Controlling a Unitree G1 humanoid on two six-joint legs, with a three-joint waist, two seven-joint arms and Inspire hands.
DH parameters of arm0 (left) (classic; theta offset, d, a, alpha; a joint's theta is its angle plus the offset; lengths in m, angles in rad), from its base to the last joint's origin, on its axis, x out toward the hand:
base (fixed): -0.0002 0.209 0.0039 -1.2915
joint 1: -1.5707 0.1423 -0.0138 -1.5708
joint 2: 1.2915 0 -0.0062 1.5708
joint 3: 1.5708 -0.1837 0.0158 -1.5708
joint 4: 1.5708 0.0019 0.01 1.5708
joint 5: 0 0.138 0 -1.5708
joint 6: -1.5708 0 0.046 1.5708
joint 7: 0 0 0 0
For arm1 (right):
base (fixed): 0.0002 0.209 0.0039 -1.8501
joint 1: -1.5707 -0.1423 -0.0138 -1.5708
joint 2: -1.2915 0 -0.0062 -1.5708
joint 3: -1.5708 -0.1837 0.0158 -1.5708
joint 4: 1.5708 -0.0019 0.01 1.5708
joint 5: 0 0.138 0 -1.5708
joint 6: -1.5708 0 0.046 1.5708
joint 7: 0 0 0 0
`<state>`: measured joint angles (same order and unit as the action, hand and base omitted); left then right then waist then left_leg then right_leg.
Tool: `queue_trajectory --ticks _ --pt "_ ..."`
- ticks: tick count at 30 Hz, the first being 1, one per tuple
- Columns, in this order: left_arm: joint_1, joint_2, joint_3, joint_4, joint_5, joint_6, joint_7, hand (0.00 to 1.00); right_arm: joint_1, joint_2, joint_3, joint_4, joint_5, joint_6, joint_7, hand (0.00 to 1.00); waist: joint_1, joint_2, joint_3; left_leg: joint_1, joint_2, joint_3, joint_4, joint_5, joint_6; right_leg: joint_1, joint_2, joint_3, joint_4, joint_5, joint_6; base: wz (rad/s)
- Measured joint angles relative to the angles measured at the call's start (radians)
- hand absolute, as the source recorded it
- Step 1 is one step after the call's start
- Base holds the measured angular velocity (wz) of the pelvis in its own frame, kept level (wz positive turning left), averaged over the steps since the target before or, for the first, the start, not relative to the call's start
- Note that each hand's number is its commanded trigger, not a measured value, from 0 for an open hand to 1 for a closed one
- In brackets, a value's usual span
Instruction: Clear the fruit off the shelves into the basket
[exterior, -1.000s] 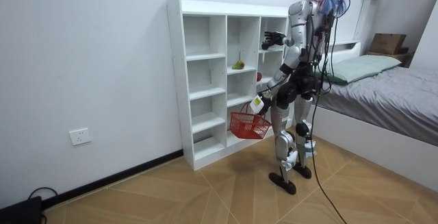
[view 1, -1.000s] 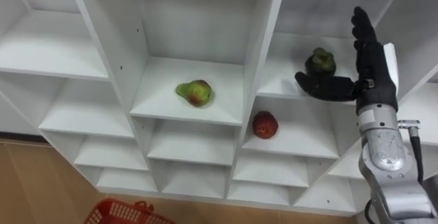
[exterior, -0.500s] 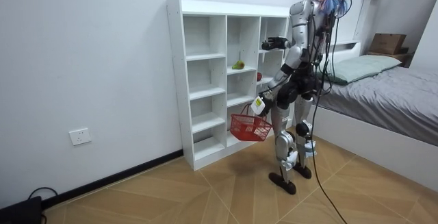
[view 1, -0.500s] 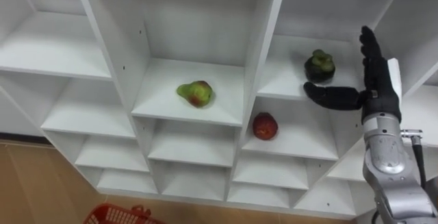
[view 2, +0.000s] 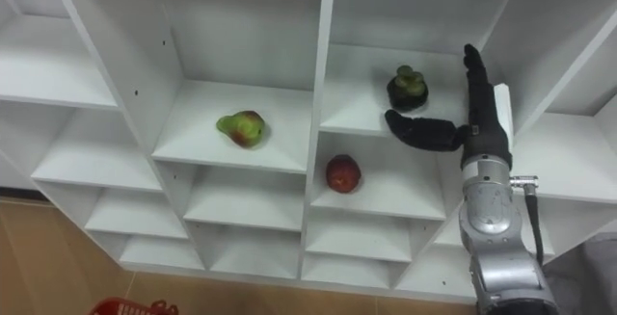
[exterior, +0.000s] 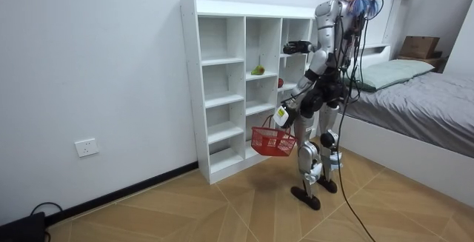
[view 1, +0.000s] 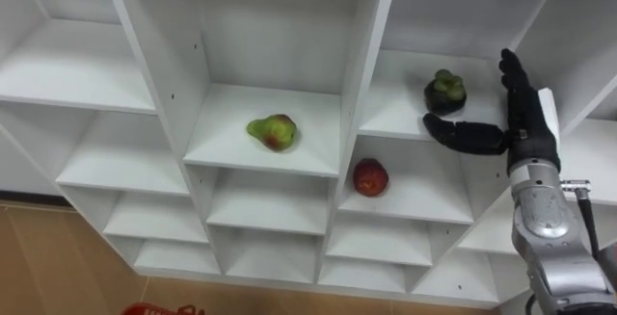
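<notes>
Dark fruit (view 1: 444,91) sat on a closet (view 1: 367,65) shelf, the open right robot hand (view 1: 525,128) just beside it; left robot hand (exterior: 282,115) gripped a basket (exterior: 272,141).

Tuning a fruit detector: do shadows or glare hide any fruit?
Left eye view: the pear, red fruit and dark fruit are evenly lit, with soft shadows and no glare. Room view: the shelf compartments are shaded inside, but the pear stays distinct.

The closet (view 1: 366,26) is white, the pear (view 1: 272,131) green blushed red, the apple (view 1: 370,176) red, the dark fruit (view 1: 444,91) green-capped, the right hand (view 1: 525,127) black, the basket (exterior: 272,141) red.
</notes>
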<state>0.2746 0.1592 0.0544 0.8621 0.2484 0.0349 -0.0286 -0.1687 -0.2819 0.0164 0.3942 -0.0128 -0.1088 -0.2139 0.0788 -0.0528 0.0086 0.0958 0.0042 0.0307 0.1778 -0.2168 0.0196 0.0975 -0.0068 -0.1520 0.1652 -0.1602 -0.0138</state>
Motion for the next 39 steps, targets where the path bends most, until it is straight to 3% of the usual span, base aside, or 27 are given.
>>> queue_trajectory --ticks 7,30,31,33,34,39 --pt "-0.002 0.004 0.0 -0.001 0.03 0.006 -0.009 1.0 -0.006 0.0 -0.002 0.011 -0.04 0.001 0.046 0.0 0.0 -0.008 -0.0035 -0.004 -0.001 0.0 0.011 0.0 0.0 0.003 0.0 -0.003 -0.012 0.001 -0.001 0.0" --pt "-0.025 0.031 0.002 0.021 0.03 0.011 -0.096 1.0 -0.049 -0.037 0.006 0.01 -0.121 0.024 0.146 0.0 0.008 -0.012 -0.0011 -0.006 -0.001 -0.007 0.006 0.0 0.0 0.006 -0.002 -0.015 -0.012 0.001 -0.001 0.01" --pt "-0.026 0.032 0.002 0.021 0.03 0.011 -0.098 1.0 -0.05 -0.038 0.006 0.01 -0.126 0.024 0.148 0.43 0.008 -0.012 -0.0012 -0.006 -0.001 -0.007 0.006 0.0 0.0 0.006 -0.002 -0.015 -0.012 0.001 -0.001 0.0" --pt "-0.028 0.033 0.002 0.021 0.03 0.011 -0.103 1.0 -0.05 -0.038 0.005 0.006 -0.149 0.022 0.154 0.85 0.008 -0.012 -0.0011 -0.006 -0.001 -0.007 0.007 0.0 0.0 0.005 -0.002 -0.015 -0.013 0.001 -0.001 0.0" --pt "-0.028 0.033 0.002 0.021 0.03 0.011 -0.104 1.0 -0.05 -0.038 0.005 0.006 -0.15 0.022 0.156 1.0 0.008 -0.012 -0.0011 -0.006 -0.001 -0.007 0.008 0.0 0.0 0.006 -0.002 -0.015 -0.013 0.001 -0.001 0.0" --pt "-0.034 0.036 0.001 0.023 0.03 0.01 -0.11 1.0 -0.052 -0.04 0.004 0.006 -0.165 0.021 0.167 1.0 0.007 -0.012 -0.0013 -0.005 -0.001 -0.007 0.008 0.0 0.0 0.006 -0.002 -0.014 -0.012 0.001 -0.001 0.0"
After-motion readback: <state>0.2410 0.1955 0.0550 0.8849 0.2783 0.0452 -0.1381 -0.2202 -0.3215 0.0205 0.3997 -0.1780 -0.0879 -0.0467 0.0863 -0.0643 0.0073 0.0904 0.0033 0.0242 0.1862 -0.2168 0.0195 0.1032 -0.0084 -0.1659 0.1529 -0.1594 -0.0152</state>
